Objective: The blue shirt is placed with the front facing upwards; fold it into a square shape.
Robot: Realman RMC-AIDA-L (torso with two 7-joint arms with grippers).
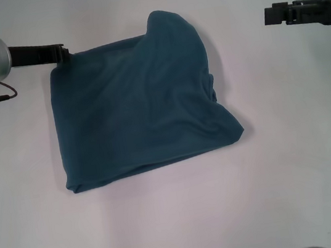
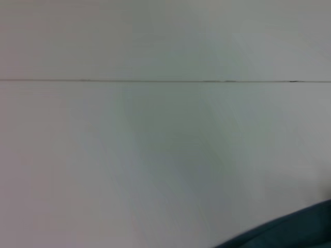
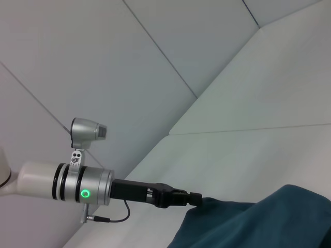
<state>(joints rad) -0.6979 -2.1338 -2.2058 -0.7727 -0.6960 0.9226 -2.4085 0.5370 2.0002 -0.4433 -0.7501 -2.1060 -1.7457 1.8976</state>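
The dark teal-blue cotton shirt [image 1: 137,103] lies folded into a rough square on the white table [image 1: 168,223]. The left gripper [image 1: 63,54] sits at its far corner, apparently pinching cloth to square the fold. The right gripper [image 1: 274,14] hangs well clear; its fingers' spread I cannot tell.

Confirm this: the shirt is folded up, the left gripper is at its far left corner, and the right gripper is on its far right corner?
Not quite. The right gripper hangs clear of the blue shirt, off to its right, as the head view shows. The left gripper is at the far left corner.
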